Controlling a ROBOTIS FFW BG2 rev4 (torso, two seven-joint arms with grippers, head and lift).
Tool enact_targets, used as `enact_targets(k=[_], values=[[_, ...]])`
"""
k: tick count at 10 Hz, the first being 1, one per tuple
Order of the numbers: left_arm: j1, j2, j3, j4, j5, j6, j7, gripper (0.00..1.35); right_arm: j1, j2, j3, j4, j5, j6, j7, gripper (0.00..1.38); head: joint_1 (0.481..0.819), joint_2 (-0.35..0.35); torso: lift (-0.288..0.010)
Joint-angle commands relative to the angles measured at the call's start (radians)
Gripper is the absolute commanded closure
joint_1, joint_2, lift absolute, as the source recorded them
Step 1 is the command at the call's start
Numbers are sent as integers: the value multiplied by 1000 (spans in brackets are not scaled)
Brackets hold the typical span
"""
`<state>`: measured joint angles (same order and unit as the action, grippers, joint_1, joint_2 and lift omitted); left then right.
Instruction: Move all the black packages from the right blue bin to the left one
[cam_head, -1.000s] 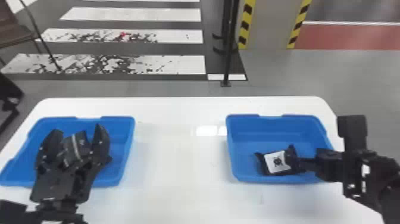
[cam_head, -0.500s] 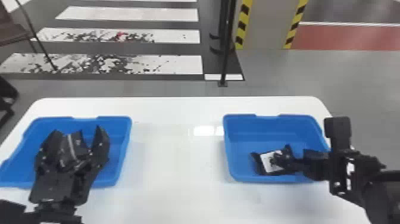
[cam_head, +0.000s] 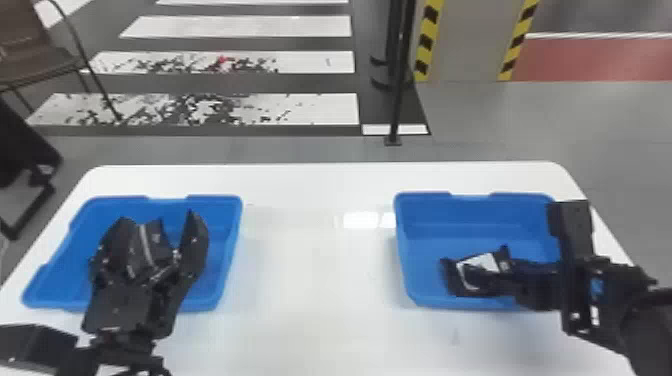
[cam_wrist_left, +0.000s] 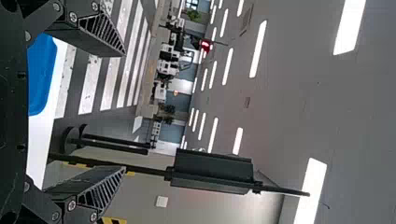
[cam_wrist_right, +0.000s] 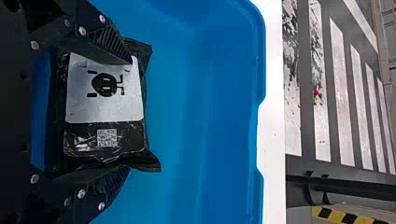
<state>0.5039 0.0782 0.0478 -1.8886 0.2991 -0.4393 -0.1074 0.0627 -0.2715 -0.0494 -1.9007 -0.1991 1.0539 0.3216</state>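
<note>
Blue plastic is seen first in the left bin, set near the left edge of the white worktop. Over it the black two-fingered left gripper is held with its fingers spread and nothing clasped. Below and between them, what appears to be a dark package with a pale stripe can be made out; were the arm lowered or swung across the bin, it could be snagged or pushed against the wall.

Towards the worktop's right edge, the matching blue plastic right bin is occupied by a glossy black plastic package with a white label, lying near the bin's near edge. It is straddled by the black right gripper, whose fingers are parted, one overlapping the label and the other beside the far end; no firm grip is shown.

If closed here, the slick film could be pinched only at the surface, and the package might be tipped or dropped on lifting. With the near wall so close, a corner or the gripper itself could be caught on the rim unless a straight, high lift is made.
</note>
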Motion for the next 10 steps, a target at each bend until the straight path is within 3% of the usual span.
enact_targets(k=[1,3,5,8,10], values=[[4,0,6,0,0,0,-2,194,-1,-2,2,-15,-4,19,-13,1122,695,20,-154],[7,0,6,0,6,-5,-3,191,6,0,-6,-37,-30,26,-35,1162,695,21,-154],[7,0,-6,0,18,-25,-2,194,28,12,-62,-52,-90,-48,-41,1164,695,24,-154],[-6,11,-68,-22,70,-44,9,194,26,21,-82,-25,-367,-232,-27,1164,695,24,-154],[-16,37,-183,-64,199,0,11,193,-11,20,8,17,-579,-303,40,1164,695,59,-154]])
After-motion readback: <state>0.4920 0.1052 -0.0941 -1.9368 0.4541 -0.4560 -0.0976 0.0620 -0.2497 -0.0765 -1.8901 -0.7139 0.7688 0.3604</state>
